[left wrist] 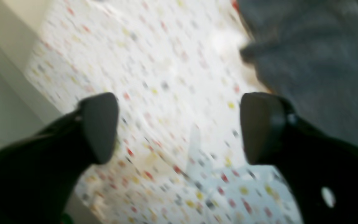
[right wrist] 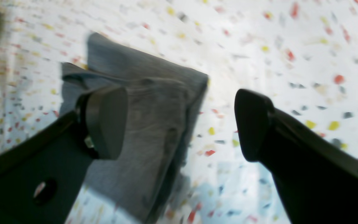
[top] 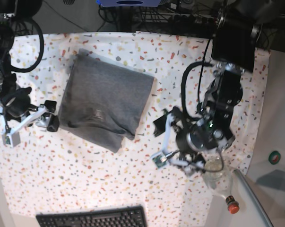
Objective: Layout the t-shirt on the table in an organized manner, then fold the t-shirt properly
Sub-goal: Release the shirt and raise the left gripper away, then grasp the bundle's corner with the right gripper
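The grey t-shirt lies folded into a rough rectangle on the speckled table, left of centre, with a small pale tag mark on top. My left gripper is open and empty over bare cloth, just right of the shirt. In the left wrist view its fingers stand wide apart above the table, with the t-shirt at the upper right. My right gripper is open at the shirt's left edge. In the right wrist view the t-shirt lies below the open right gripper, partly behind one finger.
A black keyboard lies at the front edge. A clear bottle with a red cap rests near the table's front right corner. A green roll sits on the grey side surface. Cables and dark equipment line the back.
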{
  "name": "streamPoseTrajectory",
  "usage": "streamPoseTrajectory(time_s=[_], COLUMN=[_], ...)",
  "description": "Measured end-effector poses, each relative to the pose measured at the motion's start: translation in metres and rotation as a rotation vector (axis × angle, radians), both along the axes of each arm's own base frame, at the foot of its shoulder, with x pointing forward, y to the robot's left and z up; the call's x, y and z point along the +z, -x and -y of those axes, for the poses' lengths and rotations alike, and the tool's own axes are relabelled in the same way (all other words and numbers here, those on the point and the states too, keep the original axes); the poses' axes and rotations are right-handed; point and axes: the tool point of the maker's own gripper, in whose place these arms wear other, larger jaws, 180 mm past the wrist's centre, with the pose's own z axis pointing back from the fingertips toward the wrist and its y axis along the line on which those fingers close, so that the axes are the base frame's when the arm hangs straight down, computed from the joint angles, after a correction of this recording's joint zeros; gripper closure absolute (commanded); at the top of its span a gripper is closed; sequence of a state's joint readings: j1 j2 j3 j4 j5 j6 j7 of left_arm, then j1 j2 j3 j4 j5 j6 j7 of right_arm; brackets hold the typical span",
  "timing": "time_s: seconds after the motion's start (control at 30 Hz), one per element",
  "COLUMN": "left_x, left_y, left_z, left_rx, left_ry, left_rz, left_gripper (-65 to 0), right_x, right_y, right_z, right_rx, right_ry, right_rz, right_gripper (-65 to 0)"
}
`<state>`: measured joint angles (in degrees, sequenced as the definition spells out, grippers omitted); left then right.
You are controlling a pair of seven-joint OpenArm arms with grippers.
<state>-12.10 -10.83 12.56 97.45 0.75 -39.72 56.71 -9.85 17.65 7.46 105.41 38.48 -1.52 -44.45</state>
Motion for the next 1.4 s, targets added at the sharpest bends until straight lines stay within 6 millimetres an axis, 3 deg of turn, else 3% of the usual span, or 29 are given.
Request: streamPoseTrajectory(time_s=[0.07,0.13,0.17,0.23,0.33,0.4,0.47,0.57,0.67,0.83,0.9,1.23,1.3,1.4], left_x=[-0.018,-0.042,-0.053,-0.067,-0.072,-0.069,-0.067,-0.064,-0.064,-0.061,-0.064,-0.069,-0.069,-0.07], left_y=[0.028,0.059,0.076,0.108,0.144,0.158,0.173,0.198,0.219,0.233,0.244,0.251,0.251,0.25], left_z=[-0.029,-0.069,-0.093,-0.138,-0.19,-0.212,-0.234,-0.257,-0.27,-0.283,-0.285,-0.279,-0.278,-0.276], left_rx=[0.044,0.128,0.183,0.305,0.484,0.574,0.663,0.783,0.877,0.927,0.933,0.937,0.938,0.939], left_ry=[-0.011,-0.051,-0.078,-0.115,-0.12,-0.105,-0.099,-0.06,-0.049,-0.051,-0.073,-0.059,-0.053,-0.046], left_rz=[-0.049,-0.125,-0.166,-0.228,-0.27,-0.27,-0.272,-0.274,-0.283,-0.283,-0.306,-0.324,-0.324,-0.324], left_gripper=[-25.5,-4.6,0.0,0.0,0.0,0.0,0.0,0.0,0.0,0.0,0.0,0.0,0.0,0.0], right_x=[-0.004,-0.013,-0.017,-0.018,-0.016,-0.019,-0.022,-0.019,-0.029,-0.052,-0.058,-0.09,-0.093,-0.099], right_y=[0.001,-0.003,-0.007,-0.019,-0.029,-0.029,-0.029,-0.048,-0.066,-0.067,-0.064,-0.075,-0.077,-0.079], right_z=[-0.001,0.009,0.016,0.022,0.01,-0.012,-0.049,-0.083,-0.108,-0.186,-0.202,-0.2,-0.196,-0.191], right_rx=[0.002,-0.019,-0.038,-0.059,-0.024,0.058,0.166,0.305,0.429,0.64,0.667,0.625,0.616,0.603], right_ry=[-0.004,0.008,0.019,0.012,0.011,0.031,0.028,0.156,0.301,0.337,0.332,0.339,0.343,0.347], right_rz=[-0.014,-0.039,-0.048,-0.047,-0.039,-0.05,-0.064,-0.017,-0.026,-0.067,-0.083,-0.088,-0.079,-0.083], right_gripper=[-50.7,-50.7,-50.7,-50.7,-50.7,-50.7,-50.7,-50.7,-50.9,-50.9,-51.0,-50.6,-44.9,-26.9])
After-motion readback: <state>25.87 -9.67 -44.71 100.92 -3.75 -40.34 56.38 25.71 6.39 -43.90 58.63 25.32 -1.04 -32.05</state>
